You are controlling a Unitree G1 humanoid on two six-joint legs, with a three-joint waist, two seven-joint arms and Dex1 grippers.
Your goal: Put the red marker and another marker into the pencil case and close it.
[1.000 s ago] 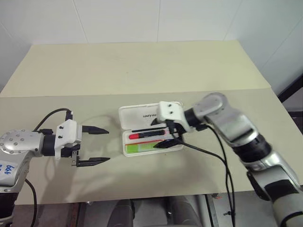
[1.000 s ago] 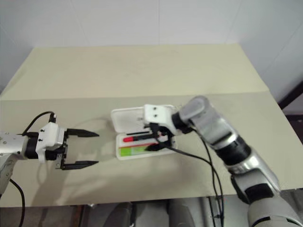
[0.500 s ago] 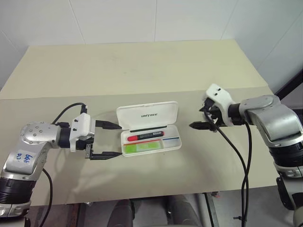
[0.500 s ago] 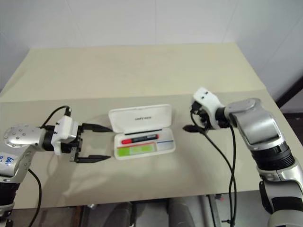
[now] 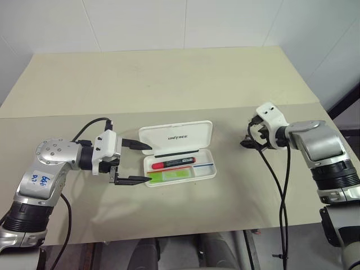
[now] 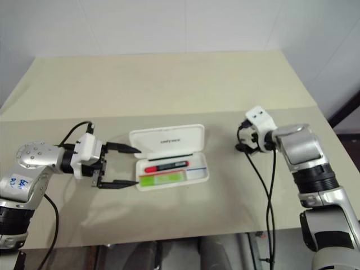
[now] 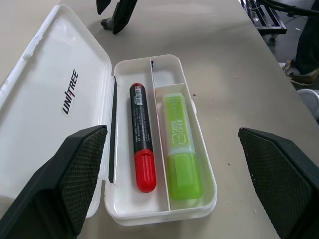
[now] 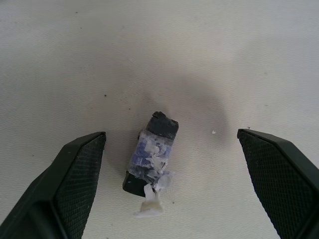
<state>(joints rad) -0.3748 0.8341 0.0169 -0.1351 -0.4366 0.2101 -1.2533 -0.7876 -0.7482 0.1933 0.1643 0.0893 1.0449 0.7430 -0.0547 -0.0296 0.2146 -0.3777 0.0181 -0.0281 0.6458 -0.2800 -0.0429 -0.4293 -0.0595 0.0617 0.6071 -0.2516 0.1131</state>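
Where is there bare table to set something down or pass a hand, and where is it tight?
Free: the far half of the table behind the pencil case, the stretch between the case and the right gripper, and the near edge in front of the case. Tight: the case's left end, which the open left gripper brackets; a small black object lies under the right gripper.

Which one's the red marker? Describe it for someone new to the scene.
Mid-table sits the open white pencil case. The red marker lies in the compartment by the hinge. It is slim, with a black body and red cap, unlike the thicker lime-green highlighter beside it.
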